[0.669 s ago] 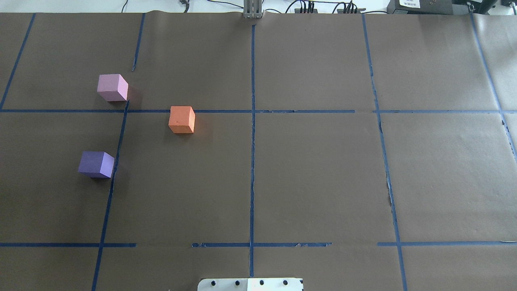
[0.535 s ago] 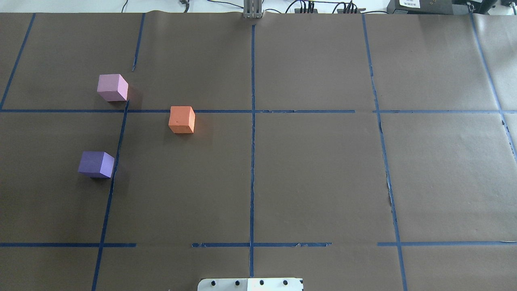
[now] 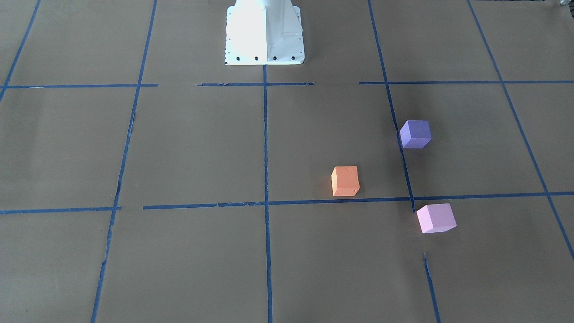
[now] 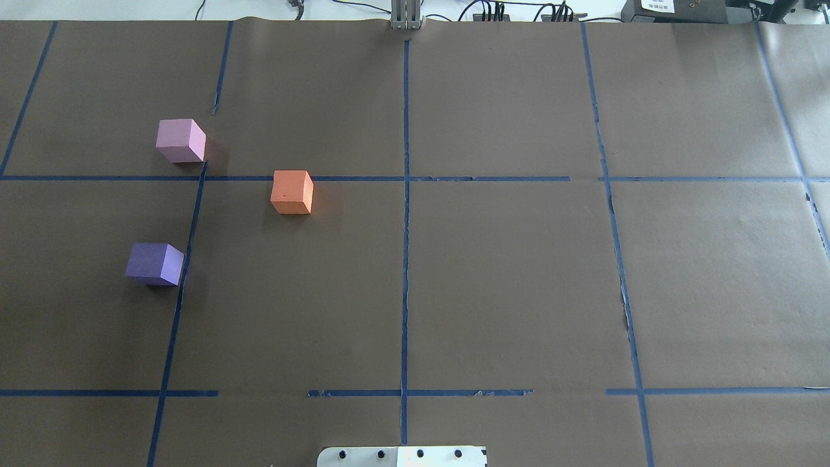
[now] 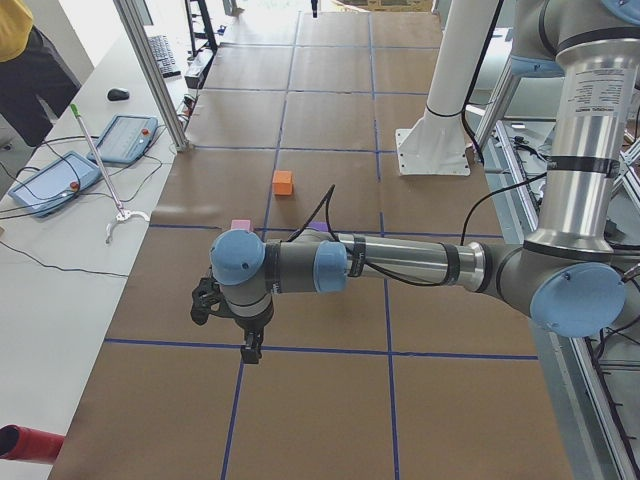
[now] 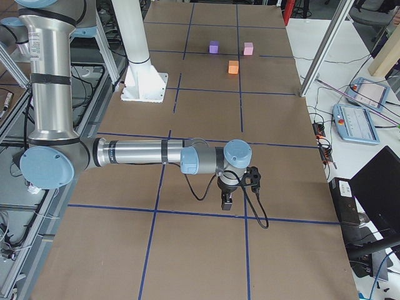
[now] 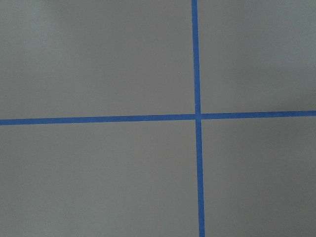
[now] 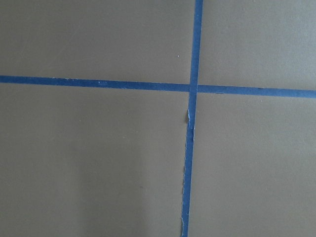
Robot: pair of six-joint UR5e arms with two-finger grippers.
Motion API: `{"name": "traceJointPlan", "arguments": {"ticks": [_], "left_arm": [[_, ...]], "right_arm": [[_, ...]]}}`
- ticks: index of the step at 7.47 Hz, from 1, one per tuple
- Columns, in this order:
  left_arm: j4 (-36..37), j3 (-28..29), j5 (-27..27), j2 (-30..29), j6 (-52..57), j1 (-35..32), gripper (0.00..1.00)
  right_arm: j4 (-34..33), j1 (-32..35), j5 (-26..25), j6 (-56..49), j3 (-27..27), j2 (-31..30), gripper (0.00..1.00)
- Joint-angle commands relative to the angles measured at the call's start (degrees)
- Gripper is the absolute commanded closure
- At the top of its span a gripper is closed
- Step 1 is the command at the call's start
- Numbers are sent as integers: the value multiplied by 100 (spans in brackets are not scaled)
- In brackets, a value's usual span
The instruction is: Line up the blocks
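Observation:
Three blocks sit apart on the brown paper, on the robot's left side of the table. The orange block point(image 4: 292, 192) point(image 3: 345, 181) is nearest the middle. The dark purple block point(image 4: 154, 264) point(image 3: 415, 134) is nearer the robot. The light pink block point(image 4: 180, 140) point(image 3: 436, 218) is farthest from the robot. My left gripper point(image 5: 252, 350) shows only in the exterior left view and hangs over the table's left end, away from the blocks. My right gripper point(image 6: 227, 203) shows in the exterior right view and, far off, at the top edge of the exterior left view, over the far right end. I cannot tell whether either is open or shut.
Blue tape lines point(image 4: 405, 194) divide the paper into squares. The white robot base point(image 3: 264, 33) stands at the near middle edge. Both wrist views show only a tape cross point(image 7: 198, 117) point(image 8: 192, 89). Cables and boxes point(image 4: 687, 10) line the far edge.

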Motion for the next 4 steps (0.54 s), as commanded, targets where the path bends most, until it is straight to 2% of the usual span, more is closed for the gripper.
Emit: {"name": "traceJointPlan", "arguments": {"ticks": [1, 4], "left_arm": [[-44, -328, 57, 14, -10, 7, 0], [-53, -304, 49, 15, -2, 15, 0]], "right_arm": [[3, 0, 0, 0, 0, 0, 0], [3, 0, 0, 0, 0, 0, 0]]}}
